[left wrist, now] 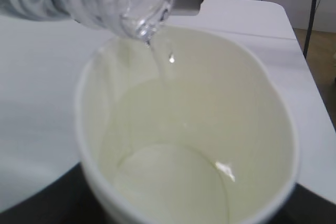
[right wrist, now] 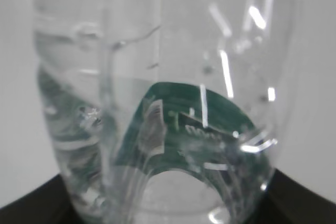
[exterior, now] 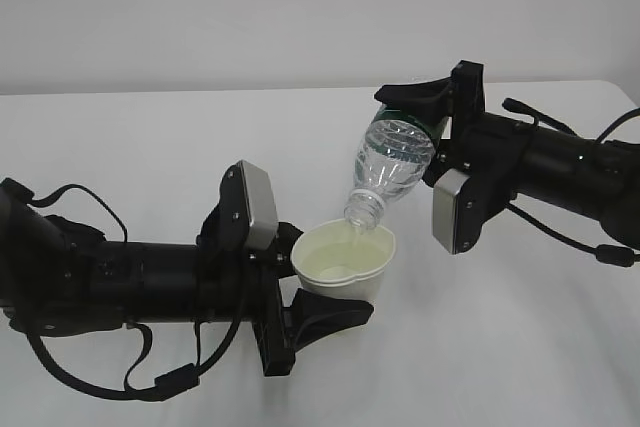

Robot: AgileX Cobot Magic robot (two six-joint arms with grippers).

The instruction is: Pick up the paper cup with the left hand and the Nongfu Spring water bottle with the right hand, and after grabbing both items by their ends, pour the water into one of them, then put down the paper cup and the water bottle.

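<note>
A clear Nongfu Spring water bottle (exterior: pixel 392 162), uncapped and tipped neck-down, hangs with its mouth just over the rim of a white paper cup (exterior: pixel 345 265) above a white table (exterior: pixel 150 147). In the left wrist view a thin stream of water (left wrist: pixel 160 66) falls from the bottle's mouth (left wrist: pixel 144 27) onto the cup's cream inside wall (left wrist: pixel 210 129), and the water stands deep in the cup. Water remains in the bottle; the right wrist view shows it through the ribbed plastic, with the dark green label (right wrist: pixel 194 124) behind.

The table around the two arms is bare; a pale wall stands behind it. The bottle's neck crosses part of the cup's far rim in the exterior view.

The left hand (exterior: pixel 130 277) reaches in low from the left, its tool (exterior: pixel 310 292) closed around the cup, holding it upright off the table. The right hand (exterior: pixel 540 167) comes in from the right, higher, its tool (exterior: pixel 425 112) clamped on the bottle's base end, near the label, tilting it down towards the cup.
</note>
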